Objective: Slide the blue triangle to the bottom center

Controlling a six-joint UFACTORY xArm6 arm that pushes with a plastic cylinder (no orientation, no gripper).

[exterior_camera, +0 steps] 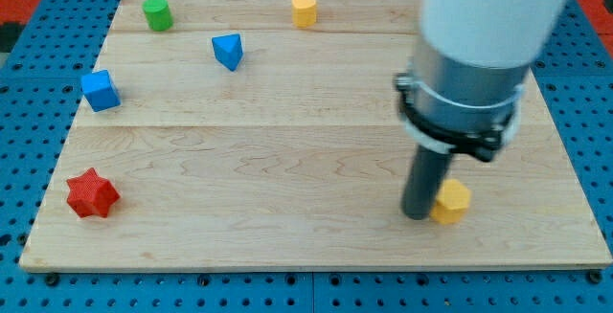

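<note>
The blue triangle point(228, 51) lies on the wooden board point(287, 160) near the view's top, left of centre. My tip point(418, 216) rests on the board at the lower right, touching the left side of a yellow hexagonal block point(451, 201). The tip is far to the right of and below the blue triangle. The arm's white and grey body hides part of the board's right side.
A green cylinder point(157, 13) sits at the top left. A yellow block point(304, 11) sits at the top centre. A blue cube point(100, 91) is at the left edge. A red star point(92, 194) is at the lower left. Blue pegboard surrounds the board.
</note>
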